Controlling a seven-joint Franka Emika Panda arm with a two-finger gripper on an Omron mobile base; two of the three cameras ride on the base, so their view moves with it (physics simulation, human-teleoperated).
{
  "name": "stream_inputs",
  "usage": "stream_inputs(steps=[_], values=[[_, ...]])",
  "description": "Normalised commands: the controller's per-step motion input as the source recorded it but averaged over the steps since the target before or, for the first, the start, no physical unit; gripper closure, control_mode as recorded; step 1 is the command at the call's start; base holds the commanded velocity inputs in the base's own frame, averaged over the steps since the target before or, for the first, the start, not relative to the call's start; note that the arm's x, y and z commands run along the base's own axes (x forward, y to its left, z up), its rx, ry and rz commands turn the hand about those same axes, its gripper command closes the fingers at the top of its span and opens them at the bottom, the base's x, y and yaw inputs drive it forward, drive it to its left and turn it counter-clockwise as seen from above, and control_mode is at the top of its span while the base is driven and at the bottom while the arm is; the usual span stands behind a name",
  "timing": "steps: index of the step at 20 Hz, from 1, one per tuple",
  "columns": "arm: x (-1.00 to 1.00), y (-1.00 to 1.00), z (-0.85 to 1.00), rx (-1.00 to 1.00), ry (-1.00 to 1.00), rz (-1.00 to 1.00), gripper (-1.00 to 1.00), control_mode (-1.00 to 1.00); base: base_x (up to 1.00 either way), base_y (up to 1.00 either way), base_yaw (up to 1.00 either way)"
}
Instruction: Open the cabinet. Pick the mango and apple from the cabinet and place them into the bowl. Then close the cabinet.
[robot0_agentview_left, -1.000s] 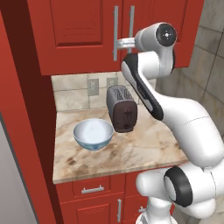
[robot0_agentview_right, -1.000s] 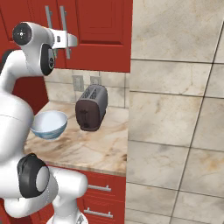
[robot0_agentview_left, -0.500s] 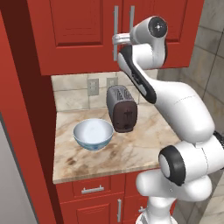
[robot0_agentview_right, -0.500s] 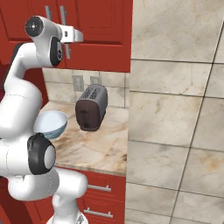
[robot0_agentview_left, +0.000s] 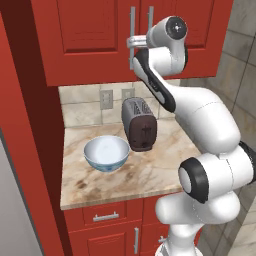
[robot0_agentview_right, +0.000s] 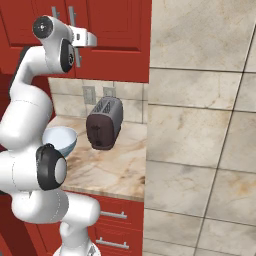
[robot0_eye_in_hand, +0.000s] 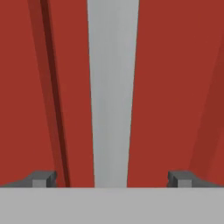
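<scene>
The cabinet (robot0_agentview_left: 95, 40) doors are shut, so the inside is hidden. Its top is cut off by the edge in both base views. Between the gripper (robot0_eye_in_hand: 112, 177) tips, the handle (robot0_eye_in_hand: 113, 96) runs out at the top, both ends unseen. The tips do not touch it.

Fingers (robot0_eye_in_hand: 112, 179) straddle the handle (robot0_eye_in_hand: 112, 96); cabinet (robot0_eye_in_hand: 175, 87) door blocks ahead.
</scene>
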Motion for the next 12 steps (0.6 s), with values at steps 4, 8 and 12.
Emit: stream_inputs(steps=[4, 8, 12], values=[[0.29, 0.00, -0.11, 0.00, 0.00, 0.00, -1.00, -1.00, 0.00, 0.00, 0.00], [0.06, 0.00, -0.01, 0.00, 0.00, 0.00, 1.00, -1.00, 0.00, 0.00, 0.00], [0.00, 0.00, 0.00, 0.00, 0.00, 0.00, 1.00, -1.00, 0.00, 0.00, 0.00]])
